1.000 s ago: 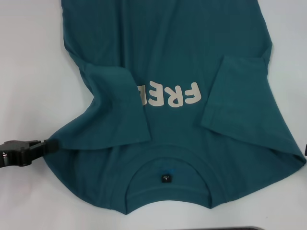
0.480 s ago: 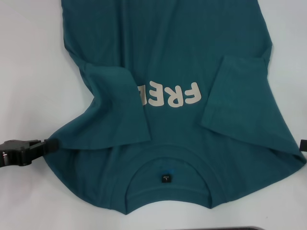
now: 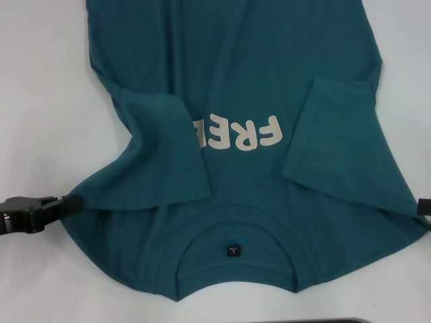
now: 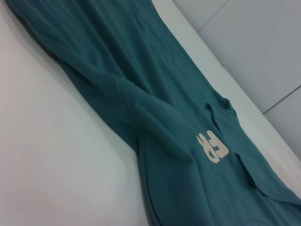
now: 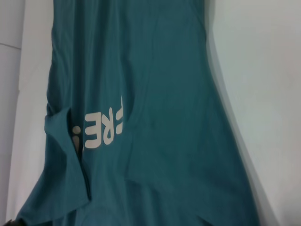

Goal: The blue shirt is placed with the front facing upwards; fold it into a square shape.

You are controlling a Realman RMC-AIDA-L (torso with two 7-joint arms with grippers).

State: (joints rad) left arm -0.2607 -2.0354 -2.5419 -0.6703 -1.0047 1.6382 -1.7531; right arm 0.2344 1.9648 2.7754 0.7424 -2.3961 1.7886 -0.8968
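Observation:
The blue shirt (image 3: 242, 81) lies front up on the white table, collar nearest me, with white letters (image 3: 242, 133) across the chest and a small black label (image 3: 233, 250) inside the collar. Both short sleeves are folded inward over the chest. My left gripper (image 3: 73, 200) comes in low from the left and is shut on the shirt's left shoulder edge. Only a dark tip of my right gripper (image 3: 424, 206) shows at the picture's right edge, right beside the shirt's right shoulder edge. The left wrist view shows the shirt (image 4: 155, 108) along its length, as does the right wrist view of the shirt (image 5: 160, 94).
Bare white table (image 3: 40, 101) lies to the left and right of the shirt. A thin dark strip (image 3: 337, 321) runs along the near edge of the head view.
The right gripper's tip has come into view at the right edge beside the shirt's shoulder. The left gripper's tip has stayed in place; the shirt lies as before.

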